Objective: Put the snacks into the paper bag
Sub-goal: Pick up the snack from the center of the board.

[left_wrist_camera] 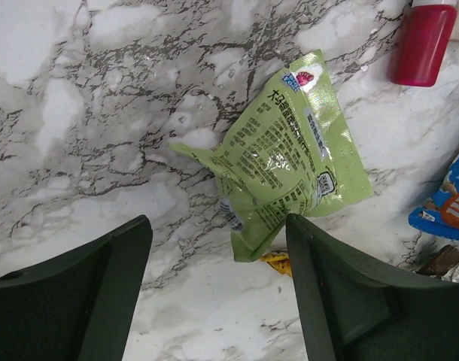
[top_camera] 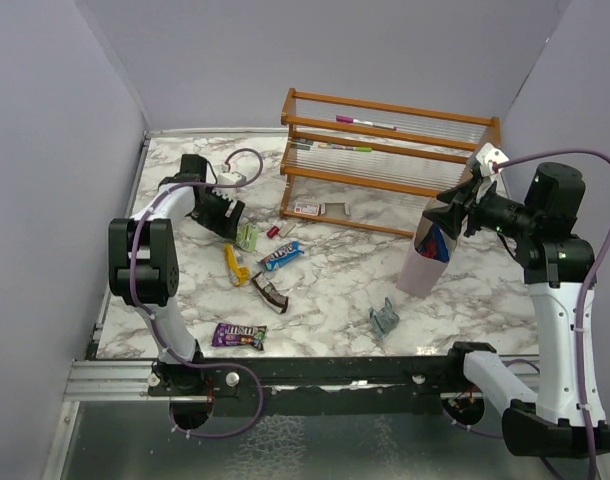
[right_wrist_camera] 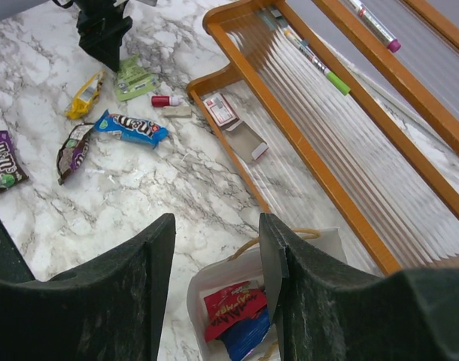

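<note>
At ten o'clock the left gripper (left_wrist_camera: 217,226) poises wide jaws over the green snack (left_wrist_camera: 290,165), seemingly to pinch it, while the right gripper (right_wrist_camera: 214,226), jaws parted and empty, hovers above the three-o'clock paper bag (right_wrist_camera: 202,284).

Lit brightly and evenly from overhead. Faint, soft shadows on the white grey-veined marble surface (top_camera: 335,290). Mild sheen on the crinkled green foil snack packet (left_wrist_camera: 290,165) and the clear ribbed rack shelves (right_wrist_camera: 350,150). Sharp at mid-distance; near dark fingers (left_wrist_camera: 71,301) of the left tool (left_wrist_camera: 218,226) slightly soft. Slight wide-angle bending at edges.
</note>
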{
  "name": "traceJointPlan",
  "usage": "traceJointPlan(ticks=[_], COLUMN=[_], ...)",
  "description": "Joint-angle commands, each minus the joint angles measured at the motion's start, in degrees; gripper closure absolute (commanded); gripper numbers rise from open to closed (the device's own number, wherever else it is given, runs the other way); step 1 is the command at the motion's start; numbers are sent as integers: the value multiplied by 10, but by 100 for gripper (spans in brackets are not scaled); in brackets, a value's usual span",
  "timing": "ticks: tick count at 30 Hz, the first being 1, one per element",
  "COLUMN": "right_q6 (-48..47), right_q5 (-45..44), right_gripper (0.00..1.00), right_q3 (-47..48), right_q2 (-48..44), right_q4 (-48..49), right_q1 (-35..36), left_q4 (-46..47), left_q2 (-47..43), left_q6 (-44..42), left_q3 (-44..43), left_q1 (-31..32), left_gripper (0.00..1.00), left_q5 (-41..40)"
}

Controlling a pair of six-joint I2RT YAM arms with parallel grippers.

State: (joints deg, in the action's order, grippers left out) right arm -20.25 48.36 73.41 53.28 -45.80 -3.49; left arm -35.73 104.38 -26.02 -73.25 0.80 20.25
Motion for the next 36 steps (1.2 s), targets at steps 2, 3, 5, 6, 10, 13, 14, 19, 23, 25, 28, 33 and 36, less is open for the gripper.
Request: traceJointPlan(ticks=[2, 3, 5, 6, 10, 13, 14, 19, 23, 25, 28, 33, 36], right_q6=[3, 4, 7, 8, 8, 9, 8, 9, 9, 12, 18, 41, 58], right_q5=[13, 14, 17, 18, 16, 15, 14, 14, 17, 26, 38, 48, 66], right_gripper=[51, 51, 51, 51, 51, 51, 51, 50, 50, 50, 50, 50, 50], right_q3=[-11, -10, -10, -10, -9, -14, -15, -17, -8, -4, 5, 23, 37], right_q2=[0, 1, 2, 3, 3, 2, 2, 3, 6, 8, 15, 35, 46], right_q4=[17, 17, 18, 19, 17, 18, 18, 18, 16, 16, 18, 22, 31], right_q1=[-4, -4, -4, -4, -4, -4, -4, -4, -4, -4, -4, -4, -4], left_q4=[-23, -23, -26, -29, -24, -28, -25, -28, -35, -50, -72, -98, -95], left_q2=[32, 38, 52, 57, 69, 72, 71, 69, 61, 53, 36, -4, -37], left_q6=[1, 0, 1, 0, 0, -3, -5, -11, -18, -21, -29, -21, -2], left_q3=[-25, -27, -31, -32, -26, -24, -22, -24, -36, -41, -68, -106, -121], left_q1=[-9, -9, -10, -10, -11, -11, -11, -11, -11, -11, -10, -5, 5], left_gripper=[30, 33, 38, 41, 51, 60, 62, 80, 90, 94, 100, 100, 100], left_q5=[55, 60, 69, 76, 94, 110, 114, 124, 116, 123, 141, 172, 195])
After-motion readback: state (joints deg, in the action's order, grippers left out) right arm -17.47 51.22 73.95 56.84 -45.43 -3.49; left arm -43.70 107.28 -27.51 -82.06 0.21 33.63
